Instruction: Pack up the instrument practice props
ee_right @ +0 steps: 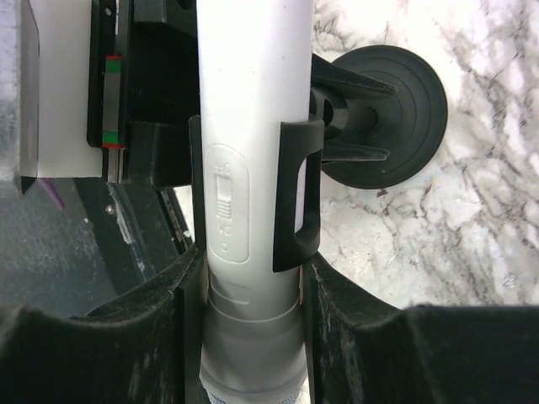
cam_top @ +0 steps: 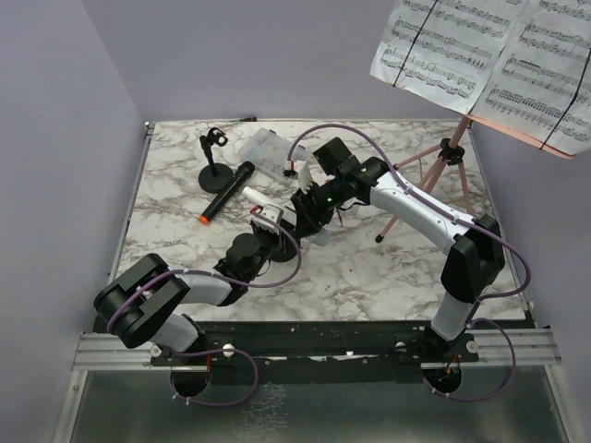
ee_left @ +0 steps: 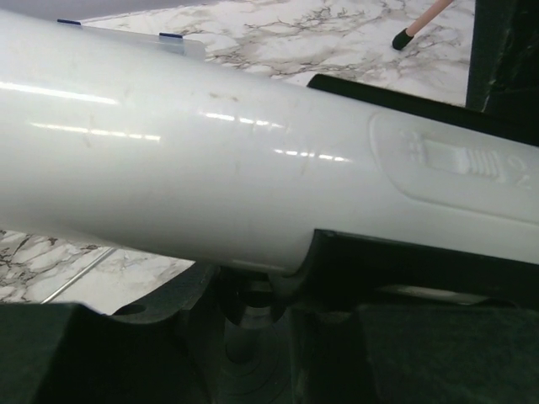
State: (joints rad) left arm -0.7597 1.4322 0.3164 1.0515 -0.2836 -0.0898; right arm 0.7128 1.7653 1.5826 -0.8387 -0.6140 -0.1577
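**Two mics, two holders, one tripod, one box**

R gripper (ee_right: 253, 286) was clamped on the white mic (ee_right: 253, 126), w/ fingers (ee_right: 337, 353) pressed on both sides near its grey head. That mic sat in the clip of holder no. 1 (ee_right: 396, 105), at the middle of the top view where both arms met. L gripper (ee_left: 253, 328) sat right under the same mic; apart or together, couldn't tell.

Black mic (cam_top: 227, 191) lay flat upper left, orange end pointing lower left. It was just beside holder no. 2 (cam_top: 214, 155), which stood upright.

One pink tripod (cam_top: 434, 175) stood at right. Its desk carried sheet-music pages (cam_top: 480, 55) at top right; page count unclear.

One clear box (cam_top: 263, 152) lay upper centre on the marble table (cam_top: 369, 277).
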